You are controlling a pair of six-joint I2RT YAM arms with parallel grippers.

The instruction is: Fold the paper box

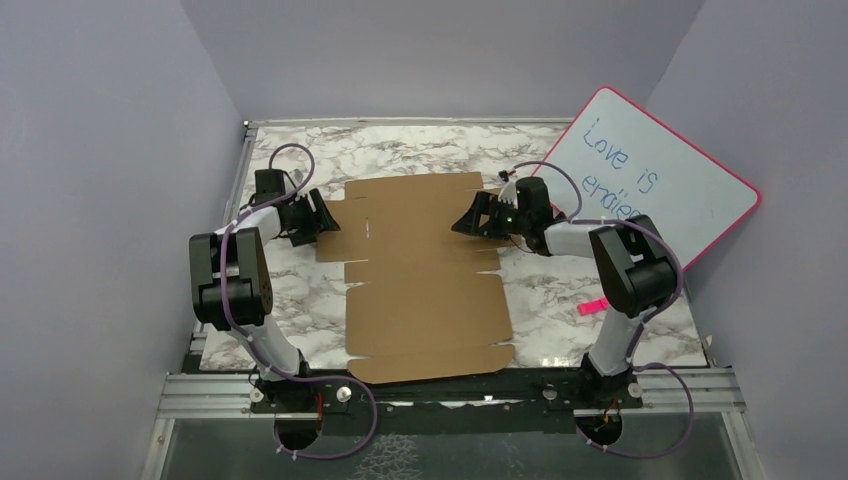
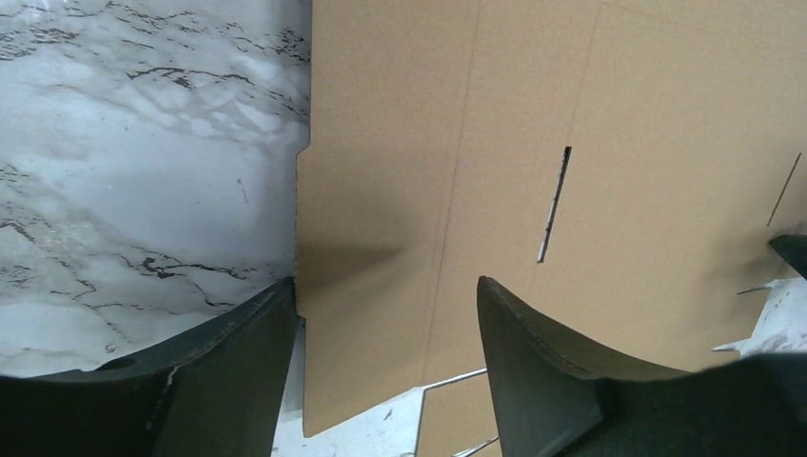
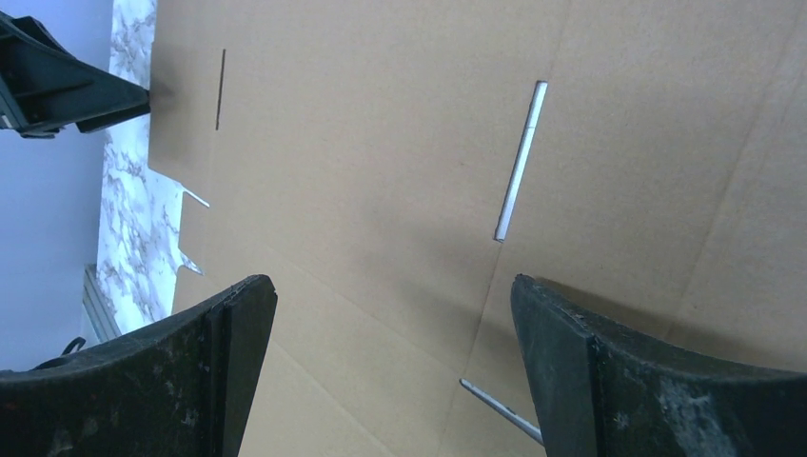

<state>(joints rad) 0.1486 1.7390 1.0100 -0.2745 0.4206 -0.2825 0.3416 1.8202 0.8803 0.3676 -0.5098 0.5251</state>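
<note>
The left gripper point(image 1: 318, 222) hangs at the left edge of the paper box point(image 1: 425, 270), its fingers spread, one over the marble table point(image 1: 296, 300) and one over cardboard. The box lies as a flat unfolded sheet in the table's middle, reaching its near edge. Over the sheet's far right part the right gripper point(image 1: 468, 222) also gapes wide, holding nothing.

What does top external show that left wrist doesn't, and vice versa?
Only top external: the paper box's full die-cut outline, the pink-rimmed whiteboard propped at the right, and a small pink object right of the sheet.
Only left wrist: a narrow slit and a score line up close, near the sheet's left edge.
Both: the brown sheet lying flat on the marble table, with the left gripper open at its left edge.
</note>
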